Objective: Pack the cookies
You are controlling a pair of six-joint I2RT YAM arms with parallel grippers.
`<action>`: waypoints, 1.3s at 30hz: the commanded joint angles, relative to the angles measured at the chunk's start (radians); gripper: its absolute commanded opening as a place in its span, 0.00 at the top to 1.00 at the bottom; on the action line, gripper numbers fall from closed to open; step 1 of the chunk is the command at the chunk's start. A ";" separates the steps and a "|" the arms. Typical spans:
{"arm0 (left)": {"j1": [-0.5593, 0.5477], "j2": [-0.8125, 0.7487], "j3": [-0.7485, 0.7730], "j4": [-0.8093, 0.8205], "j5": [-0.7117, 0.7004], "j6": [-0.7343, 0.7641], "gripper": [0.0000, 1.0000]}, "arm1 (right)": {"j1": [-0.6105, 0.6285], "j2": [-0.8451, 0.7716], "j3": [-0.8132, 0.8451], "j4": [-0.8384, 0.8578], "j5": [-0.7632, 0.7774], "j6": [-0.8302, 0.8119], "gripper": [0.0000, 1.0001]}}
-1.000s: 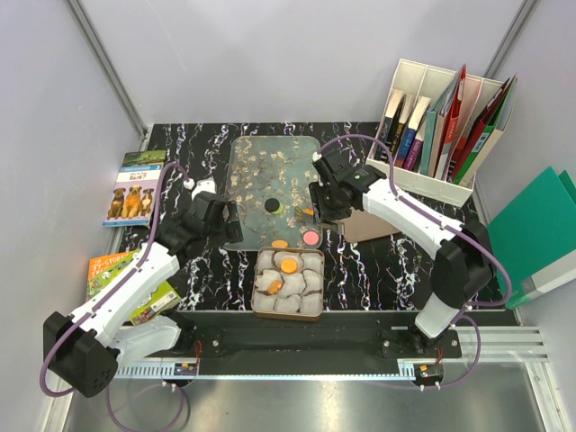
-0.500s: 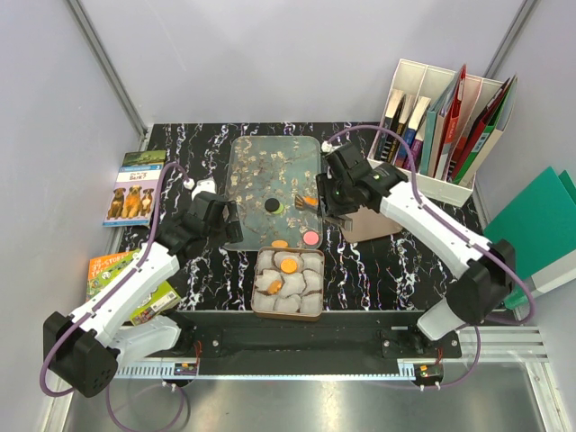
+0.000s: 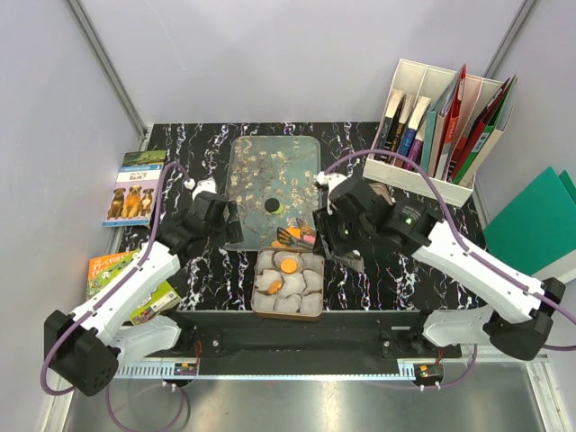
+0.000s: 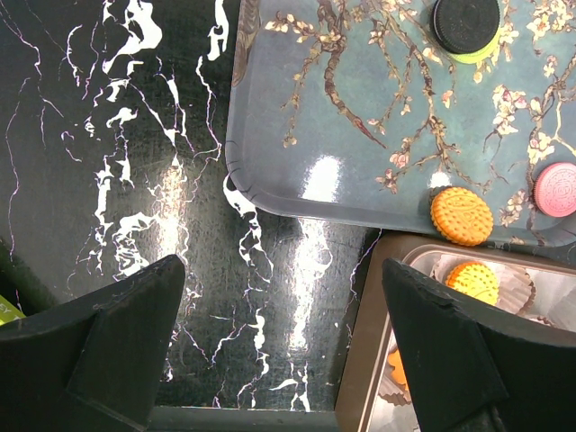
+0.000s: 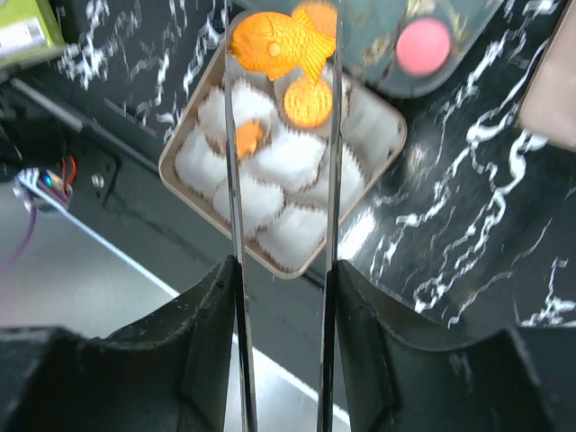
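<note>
Top view: left gripper [image 3: 232,220] spread wide, empty, beside tray's [image 3: 261,162] near-left corner. Right gripper [image 3: 331,232] clamped on tongs [image 3: 290,237]; tong tips reached ahead of jaws to far edge of tin [image 3: 256,290].

Left wrist: black cookie [image 4: 465,22], pink cookie [image 4: 555,189] and round orange cookie [image 4: 461,216] lay on tray ahead of jaws, toward right finger's side. Second orange cookie [image 4: 472,281] sat in paper cup [image 4: 515,286] inside tin, just ahead of right finger.

Right wrist: tongs squeezed between fingers. Tong tips pinched fish-shaped orange cookie [image 5: 279,45] well ahead of jaws, over tin's far edge.
</note>
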 commanded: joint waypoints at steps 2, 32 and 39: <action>-0.004 -0.006 0.002 0.025 -0.019 -0.002 0.06 | 0.084 -0.079 -0.062 -0.060 0.065 0.119 0.89; -0.003 -0.013 -0.001 0.025 -0.016 -0.001 0.06 | 0.243 -0.043 -0.156 -0.028 0.084 0.225 0.63; -0.003 -0.014 -0.003 0.025 -0.016 -0.001 0.06 | 0.246 -0.039 -0.150 -0.028 0.079 0.224 0.55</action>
